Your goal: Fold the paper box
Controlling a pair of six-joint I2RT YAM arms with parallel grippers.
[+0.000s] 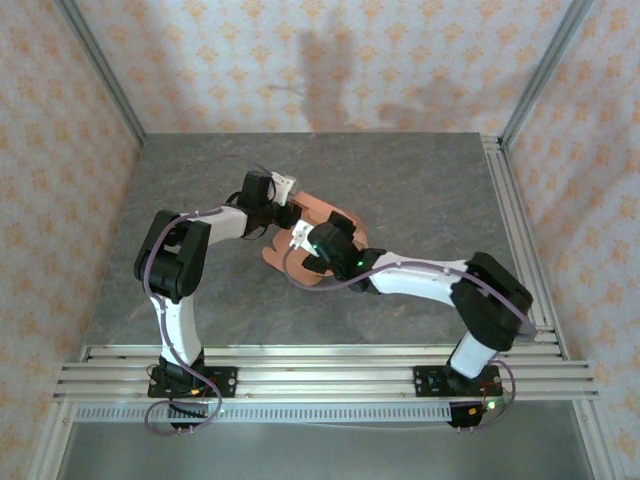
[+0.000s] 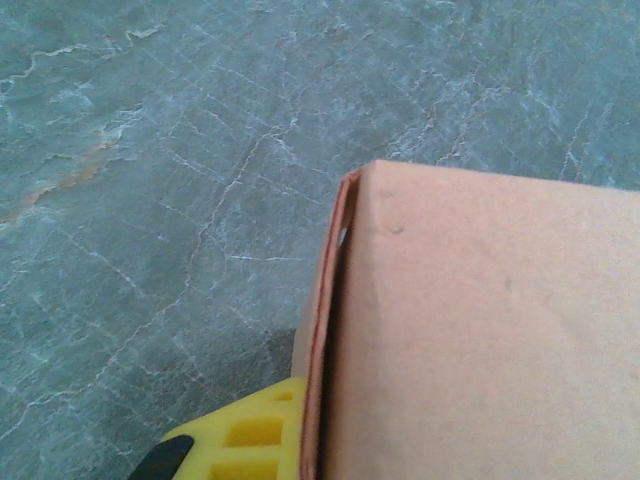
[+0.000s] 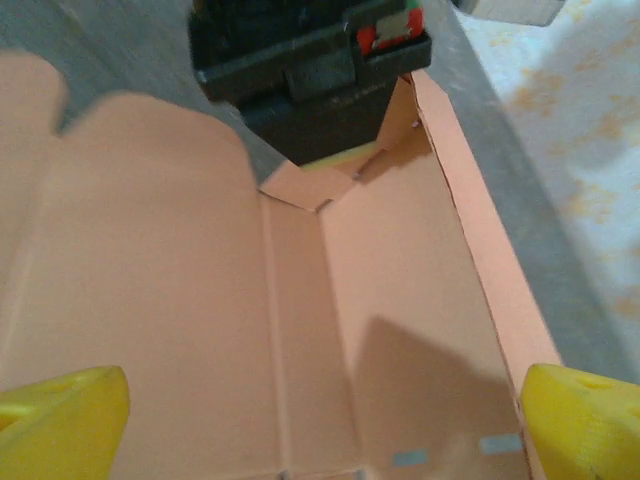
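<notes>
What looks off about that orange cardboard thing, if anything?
Nothing looks spilled or torn. The paper box is only half-formed: its far corner flap sits folded in at an angle beneath the left gripper, and one wall carries a small dent.

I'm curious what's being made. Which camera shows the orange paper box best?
The right wrist view: the paper box lies open, showing its inner panels, creases, a raised side wall and rounded flaps. The top view catches a small orange patch of it; the left wrist view shows one plain panel up close.
</notes>
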